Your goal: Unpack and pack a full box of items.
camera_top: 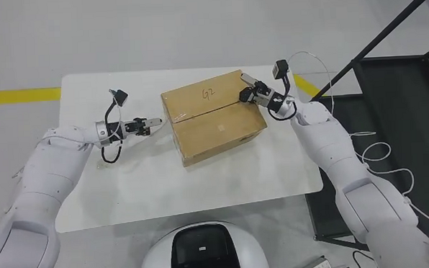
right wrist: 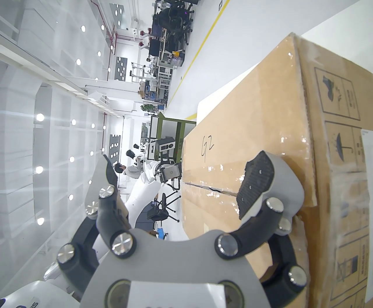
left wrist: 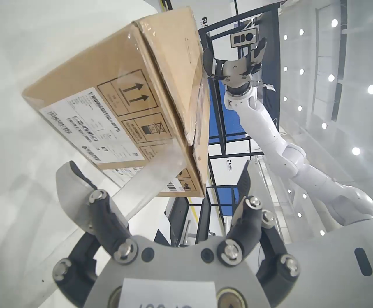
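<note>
Cardboard box (camera_top: 212, 116): flaps shut, taped, on the surface (camera_top: 130, 188) nearer its far edge. Right claw (camera_top: 246, 90): spread, at the top seam (right wrist: 204, 188). Left claw (camera_top: 153, 124): spread, near the opposite end, not touching. Judged best: pry at the seam, brace the opposite end.

white, smooth-shelled arms (camera_top: 54, 166) with black cables (camera_top: 110, 110) looping at the wrists; the left pincer (left wrist: 158, 175) and right pincer (right wrist: 180, 172) have grey metal plates, black links, silver slotted screws (right wrist: 121, 242), ribbed black pads (right wrist: 256, 180) and white labels (left wrist: 169, 291)

Closed brown cardboard box (camera_top: 212, 115) (flaps taped), skewed, table centre
</note>
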`<state>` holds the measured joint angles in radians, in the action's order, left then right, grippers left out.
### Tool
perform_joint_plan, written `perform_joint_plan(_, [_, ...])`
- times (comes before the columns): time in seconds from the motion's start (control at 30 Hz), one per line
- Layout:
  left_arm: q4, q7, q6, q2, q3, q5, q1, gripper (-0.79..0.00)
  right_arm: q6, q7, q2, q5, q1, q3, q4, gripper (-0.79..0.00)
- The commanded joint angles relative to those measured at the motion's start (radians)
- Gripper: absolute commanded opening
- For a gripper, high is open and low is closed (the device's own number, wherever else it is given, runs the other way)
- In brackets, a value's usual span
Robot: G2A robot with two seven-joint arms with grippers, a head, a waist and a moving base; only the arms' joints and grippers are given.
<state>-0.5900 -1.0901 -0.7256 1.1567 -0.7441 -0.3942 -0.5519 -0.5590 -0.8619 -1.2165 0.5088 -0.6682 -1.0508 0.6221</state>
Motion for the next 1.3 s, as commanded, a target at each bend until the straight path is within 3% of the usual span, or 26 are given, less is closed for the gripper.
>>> perform_joint_plan(0.0, [0.008, 0.029, -0.002, 0.006, 0.007, 0.026, -0.001, 0.000, -0.001, -0.003, -0.001, 0.003, 0.000, -0.003, 0.001, 0.000])
perform_joint_plan(0.1, [0.024, 0.064, 0.005, 0.018, 0.024, 0.071, 0.001, 0.000, -0.002, -0.006, -0.003, -0.001, -0.001, -0.004, 0.004, 0.000])
perform_joint_plan(0.33, [0.071, -0.018, 0.016, 0.035, 0.027, 0.041, 0.010, 0.000, -0.003, -0.012, -0.005, -0.008, 0.000, -0.013, 0.008, 0.000])
perform_joint_plan(0.57, [0.008, -0.096, 0.091, 0.027, -0.029, -0.169, -0.006, 0.000, 0.003, -0.017, -0.010, -0.007, -0.003, -0.017, 0.015, 0.000])
perform_joint_plan(0.87, [-0.080, -0.179, 0.174, 0.012, -0.077, -0.324, -0.024, 0.000, 0.003, -0.021, -0.011, -0.013, 0.003, -0.032, 0.008, 0.000])
perform_joint_plan(1.27, [-0.102, -0.231, 0.226, 0.037, -0.094, -0.428, -0.006, 0.000, 0.008, -0.019, -0.013, -0.026, 0.008, -0.047, 0.001, 0.000])
